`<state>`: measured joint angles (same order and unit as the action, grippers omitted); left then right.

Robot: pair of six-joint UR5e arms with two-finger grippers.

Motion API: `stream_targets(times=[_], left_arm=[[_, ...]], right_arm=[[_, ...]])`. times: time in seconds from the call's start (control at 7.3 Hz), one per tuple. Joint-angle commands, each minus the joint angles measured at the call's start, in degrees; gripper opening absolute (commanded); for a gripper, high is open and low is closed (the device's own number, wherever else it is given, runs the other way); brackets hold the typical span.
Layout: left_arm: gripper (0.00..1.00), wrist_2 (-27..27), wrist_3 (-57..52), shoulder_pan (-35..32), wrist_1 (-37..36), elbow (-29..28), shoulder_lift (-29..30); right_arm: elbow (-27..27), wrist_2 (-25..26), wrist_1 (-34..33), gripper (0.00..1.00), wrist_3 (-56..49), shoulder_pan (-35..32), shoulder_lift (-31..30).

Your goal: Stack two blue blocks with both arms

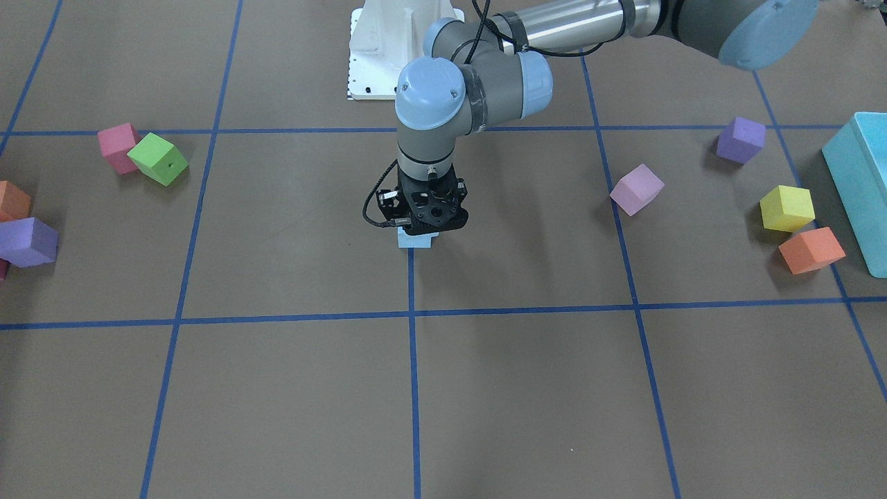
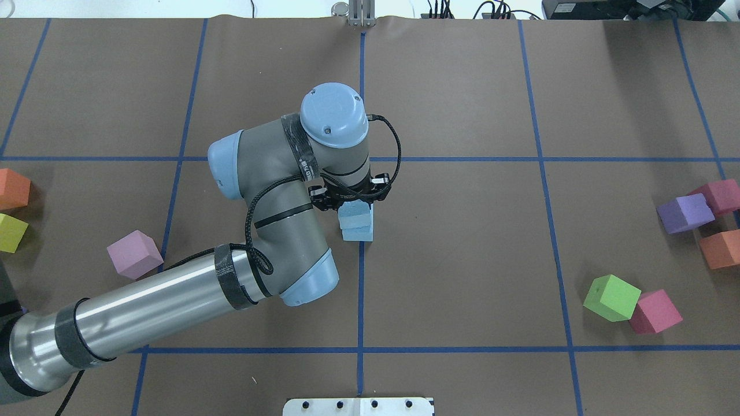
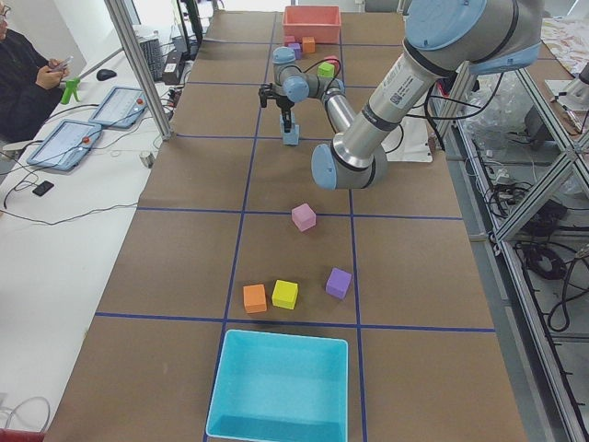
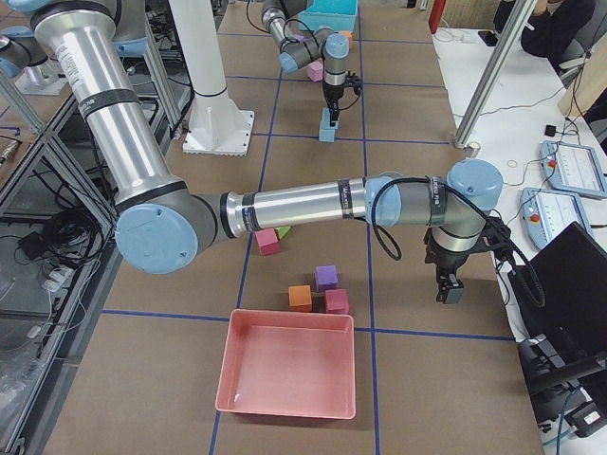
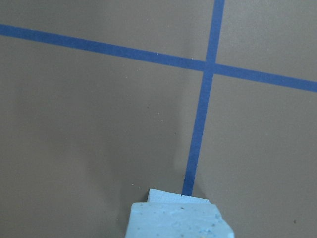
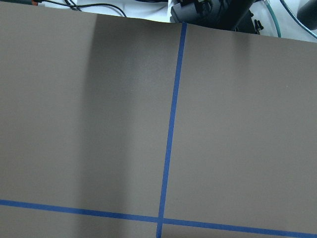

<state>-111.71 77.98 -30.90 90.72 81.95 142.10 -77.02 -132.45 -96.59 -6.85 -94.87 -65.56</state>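
Front-facing: the left fingers [image 1: 421,223] stand straight over the stack and hide the grasp; we cannot tell whether they pinch or stand spread. Overhead: the upper blue block [image 2: 354,215] sits on the lower blue block [image 2: 359,234], directly beneath those fingers and slightly askew — stacking looks done to us; letting go and backing off are left. Right side: the right fingers [image 4: 446,284] hang well apart from the stack — their state we cannot tell.
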Motion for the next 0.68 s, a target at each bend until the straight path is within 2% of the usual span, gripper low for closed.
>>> stream_targets(times=[0.0, 0.14, 0.41, 0.55], left_arm=[[0.56, 0.0, 0.1, 0.1, -0.1, 0.5, -0.1], [0.56, 0.0, 0.1, 0.1, -0.1, 0.5, -0.1], [0.97, 0.1, -0.2, 0.1, 0.0, 0.6, -0.9], [0.97, 0.1, -0.2, 0.1, 0.0, 0.8, -0.9]], right_arm=[[0.0, 0.0, -0.1, 1.0, 0.0, 0.0, 0.0], [0.0, 0.0, -0.1, 1.0, 0.0, 0.0, 0.0], [-0.1, 0.0, -0.1, 1.0, 0.1, 0.0, 0.1], [0.0, 0.0, -0.1, 1.0, 0.1, 0.0, 0.1]])
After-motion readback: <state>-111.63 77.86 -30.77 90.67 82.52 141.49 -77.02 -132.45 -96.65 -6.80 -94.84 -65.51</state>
